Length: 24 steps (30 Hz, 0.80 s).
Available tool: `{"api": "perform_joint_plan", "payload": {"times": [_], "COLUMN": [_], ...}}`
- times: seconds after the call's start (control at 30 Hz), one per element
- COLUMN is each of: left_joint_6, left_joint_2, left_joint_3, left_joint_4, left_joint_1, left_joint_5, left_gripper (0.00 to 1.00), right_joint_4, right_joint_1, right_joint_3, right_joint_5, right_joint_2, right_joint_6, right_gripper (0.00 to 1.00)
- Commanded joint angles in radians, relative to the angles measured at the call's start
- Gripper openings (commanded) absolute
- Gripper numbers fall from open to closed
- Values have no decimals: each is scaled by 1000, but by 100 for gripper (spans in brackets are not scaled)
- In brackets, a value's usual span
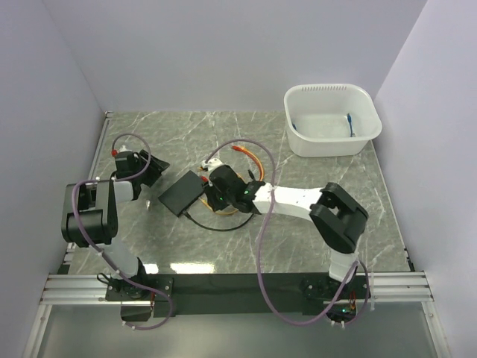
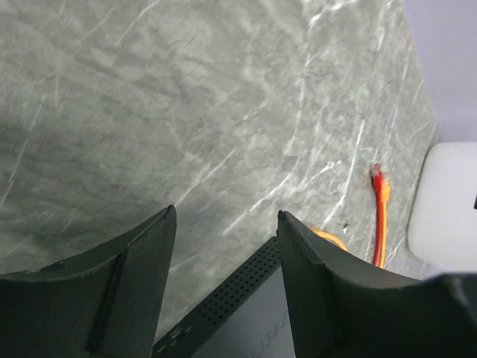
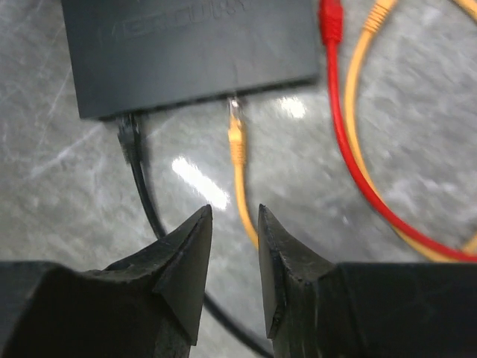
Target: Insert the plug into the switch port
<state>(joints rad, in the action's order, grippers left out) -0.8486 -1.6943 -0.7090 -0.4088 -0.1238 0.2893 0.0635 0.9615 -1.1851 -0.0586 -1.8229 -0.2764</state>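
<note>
The black switch box (image 1: 182, 192) lies flat on the marble table, and fills the top of the right wrist view (image 3: 186, 52). An orange plug (image 3: 236, 138) lies with its clear tip touching the box's near edge; I cannot tell how deep it sits. A black plug (image 3: 128, 138) sits in the same edge to the left. My right gripper (image 3: 234, 209) is open with a narrow gap, just behind the orange plug and above its cable, holding nothing. My left gripper (image 2: 226, 212) is open and empty over the bare table, at the box's left (image 1: 154, 171).
A red cable with its plug (image 3: 330, 19) and orange cable loops (image 1: 250, 156) lie right of the box. A black cable (image 1: 212, 224) curves in front of it. A white tub (image 1: 332, 119) with a blue cable stands at the back right.
</note>
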Motion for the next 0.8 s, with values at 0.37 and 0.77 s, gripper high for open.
{"api": "perform_joint_plan", "payload": {"times": [0.37, 0.77], "left_joint_6": [22, 16], "left_joint_2": [-2, 19], "left_joint_3": [16, 34], "left_joint_4": [-64, -94], "left_joint_1": [-2, -2], "left_joint_5": [25, 40], "left_gripper": [61, 60], "right_joint_4": [64, 113], "right_joint_1": [19, 33], "right_joint_3": [-179, -243], "right_joint_5": [6, -76], "right_joint_2": [-165, -242], "right_joint_6": [-4, 5], "right_gripper": [37, 37]}}
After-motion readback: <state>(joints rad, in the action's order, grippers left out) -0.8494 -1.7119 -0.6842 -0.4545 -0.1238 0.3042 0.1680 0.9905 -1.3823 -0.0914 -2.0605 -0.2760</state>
